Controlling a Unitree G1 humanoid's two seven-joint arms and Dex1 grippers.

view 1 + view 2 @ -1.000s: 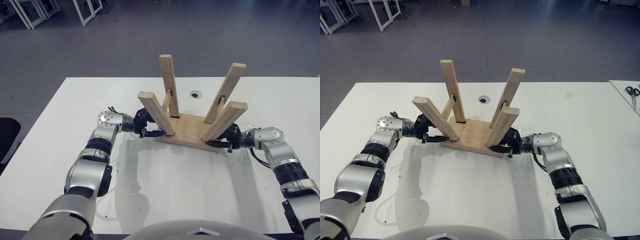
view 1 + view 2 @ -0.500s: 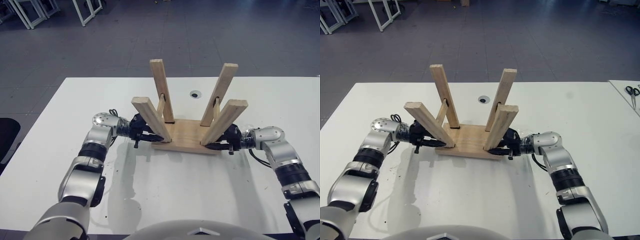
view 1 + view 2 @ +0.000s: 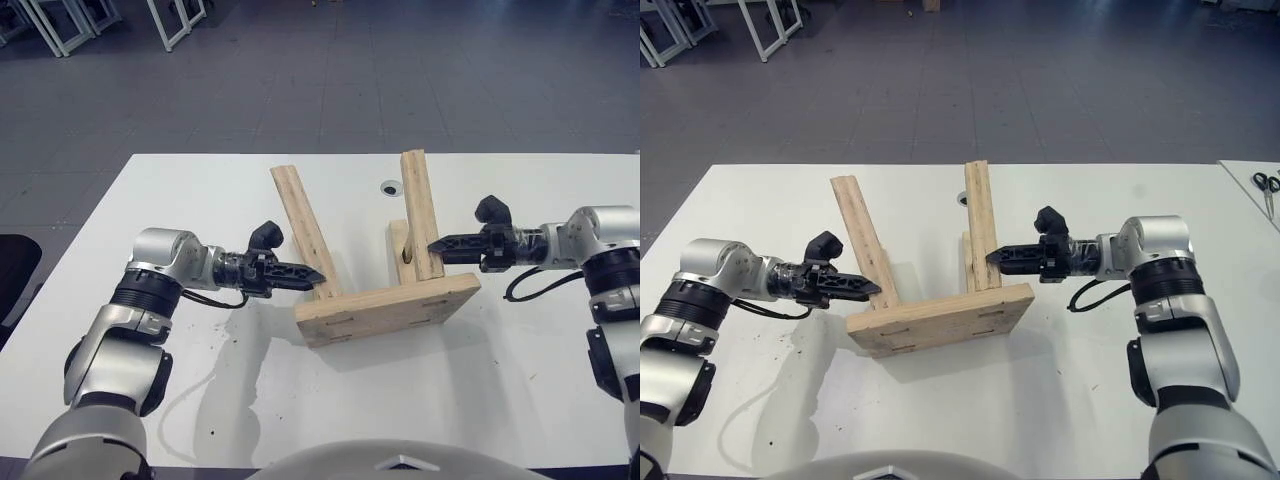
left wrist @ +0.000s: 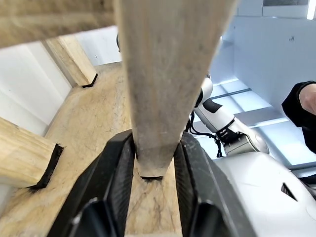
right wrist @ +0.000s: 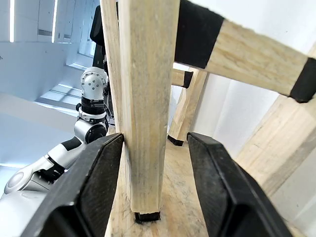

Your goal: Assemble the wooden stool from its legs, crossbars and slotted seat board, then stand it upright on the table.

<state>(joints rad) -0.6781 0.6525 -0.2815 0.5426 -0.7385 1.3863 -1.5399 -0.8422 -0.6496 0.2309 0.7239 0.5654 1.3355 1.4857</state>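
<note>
The assembled wooden stool is tipped over. Its seat board point(image 3: 385, 310) stands on edge with the flat face toward me, and the legs point away. My left gripper point(image 3: 308, 277) is shut on the left leg point(image 3: 298, 222) close to the seat. In the left wrist view, black fingers point(image 4: 120, 182) press both sides of that leg point(image 4: 168, 74). My right gripper point(image 3: 436, 247) is part open around the right leg point(image 3: 419, 212) near the board. The right wrist view has the fingers point(image 5: 96, 182) flanking this leg point(image 5: 143, 98), with a crossbar point(image 5: 256, 54) behind. I cannot tell whether the board's lower edge touches the table.
The white table point(image 3: 500, 400) extends broadly in front of and beside the stool. A round cable hole point(image 3: 389, 187) lies just behind the stool. Scissors point(image 3: 1265, 182) rest on a neighbouring table at the far right.
The stool stood upside down with its seat flat on the table and legs up. Both grippers have risen and tipped it, so the legs now point away.
</note>
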